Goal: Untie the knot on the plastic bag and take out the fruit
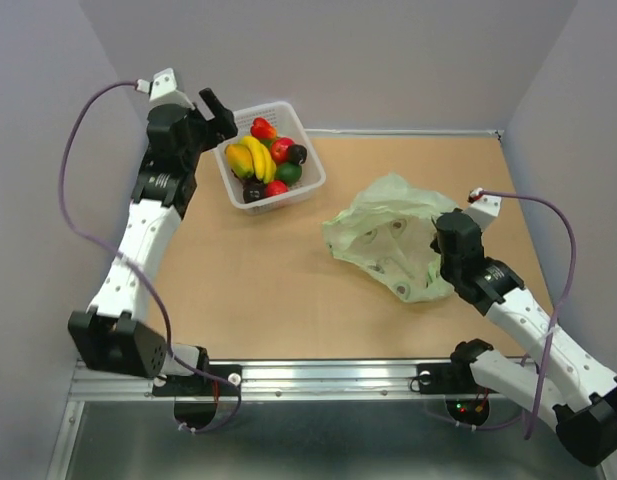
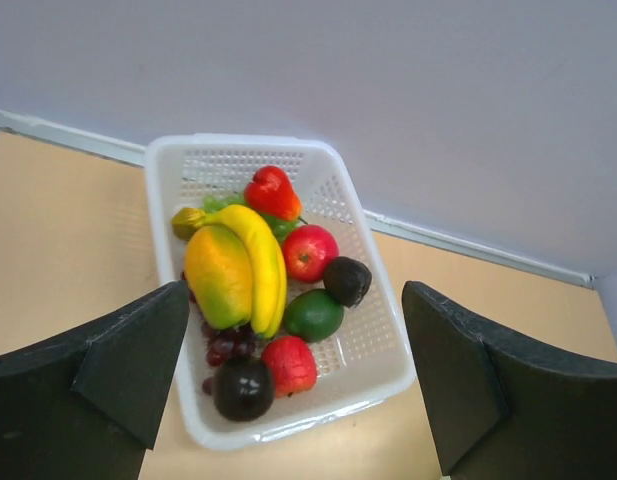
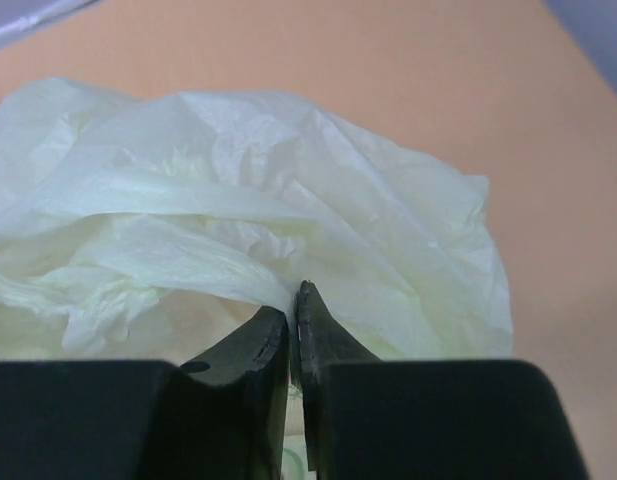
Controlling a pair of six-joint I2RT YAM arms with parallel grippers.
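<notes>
Thin pale green plastic, crinkled and see-through: the bag (image 1: 388, 225) lies slumped on the right of the table (image 1: 268, 290), just in front of my right claw (image 3: 291, 310). That claw's fingers stand almost together with only a hairline gap, and a fold of the film runs right up to their tips. I cannot tell whether it is pinched or merely touching. My left claw (image 2: 298, 350) hangs wide apart and holds nothing, over the white basket (image 2: 288, 140) at the far left. The fruit (image 2: 312, 314) lies in that basket beside a banana and grapes.

I judge the bag to be nearly weightless, limp and slippery. It will stretch or tear before it resists, and it will drag across the table instead of lifting cleanly. A bunched ridge or a handle loop is the best place to take hold, not a flat single layer. I see no knot from here, and I cannot tell if anything remains inside.
</notes>
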